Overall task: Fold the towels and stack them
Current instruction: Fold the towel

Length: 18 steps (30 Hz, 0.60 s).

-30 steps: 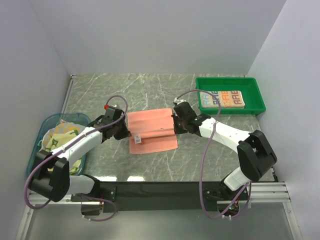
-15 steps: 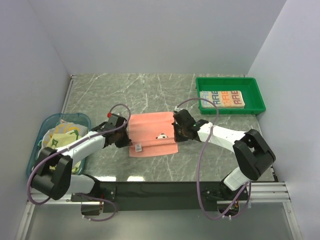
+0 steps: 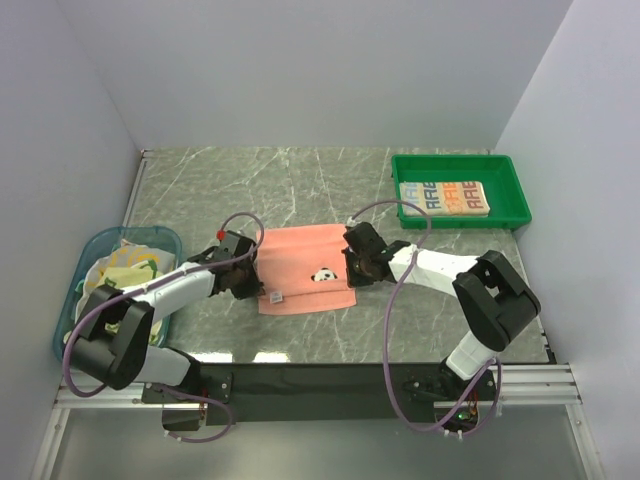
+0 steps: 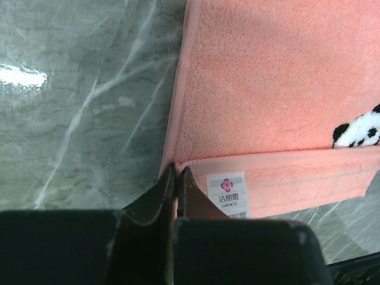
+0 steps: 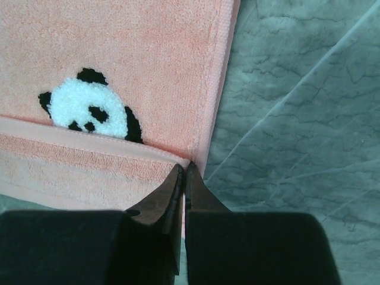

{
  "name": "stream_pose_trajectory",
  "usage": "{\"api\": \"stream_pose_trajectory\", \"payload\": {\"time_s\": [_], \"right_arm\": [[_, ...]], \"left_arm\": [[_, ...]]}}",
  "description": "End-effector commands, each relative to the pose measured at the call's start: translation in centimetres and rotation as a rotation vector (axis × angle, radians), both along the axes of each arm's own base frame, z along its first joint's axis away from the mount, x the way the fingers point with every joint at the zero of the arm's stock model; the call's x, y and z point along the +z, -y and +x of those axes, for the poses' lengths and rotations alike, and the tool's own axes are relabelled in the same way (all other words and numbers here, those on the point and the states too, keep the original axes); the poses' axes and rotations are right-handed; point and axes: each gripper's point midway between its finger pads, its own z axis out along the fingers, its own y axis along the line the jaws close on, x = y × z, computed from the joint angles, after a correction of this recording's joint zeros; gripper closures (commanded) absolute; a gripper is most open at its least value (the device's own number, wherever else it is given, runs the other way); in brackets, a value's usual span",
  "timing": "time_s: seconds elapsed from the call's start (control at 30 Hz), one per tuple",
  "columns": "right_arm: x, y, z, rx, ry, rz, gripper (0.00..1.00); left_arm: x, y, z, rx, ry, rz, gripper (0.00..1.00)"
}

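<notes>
Softly fuzzy, the pink towel [image 3: 300, 255] lies rectangular.

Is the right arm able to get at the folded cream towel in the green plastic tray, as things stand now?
Probably, but not at once. Nothing lies between it and the green plastic tray, yet the right tool is shut on the salmon-pink panda towel and must release first.

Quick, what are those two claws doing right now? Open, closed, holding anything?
Left gripper: closed, pinching one corner of the folded-over flap of the pink towel.
Right gripper: closed, pinching the flap's other corner.
</notes>
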Motion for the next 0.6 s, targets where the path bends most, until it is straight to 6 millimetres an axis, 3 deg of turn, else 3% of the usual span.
{"api": "stream_pose_trajectory", "payload": {"time_s": [0.0,0.17,0.3,0.43,0.57], "right_arm": [[1.6,2.9,1.4,-0.049,0.064,-0.138,1.00],[5.4,2.8,2.0,-0.059,0.127,-0.106,1.00],[7.5,3.1,1.5,-0.064,0.158,-0.079,1.00],[7.5,3.1,0.6,-0.065,0.150,-0.041,1.00],[5.0,2.9,-1.0,-0.054,0.086,-0.028,1.00]], "left_arm": [[0.1,-2.4,0.3,0.040,-0.009,0.128,0.99],[4.0,-2.3,1.9,0.051,0.069,0.125,0.99],[6.1,-2.1,1.9,0.042,0.105,0.098,0.99],[6.3,-1.7,1.3,0.034,0.106,0.064,0.99],[4.3,-2.1,0.3,0.039,0.072,0.077,0.99]]}}
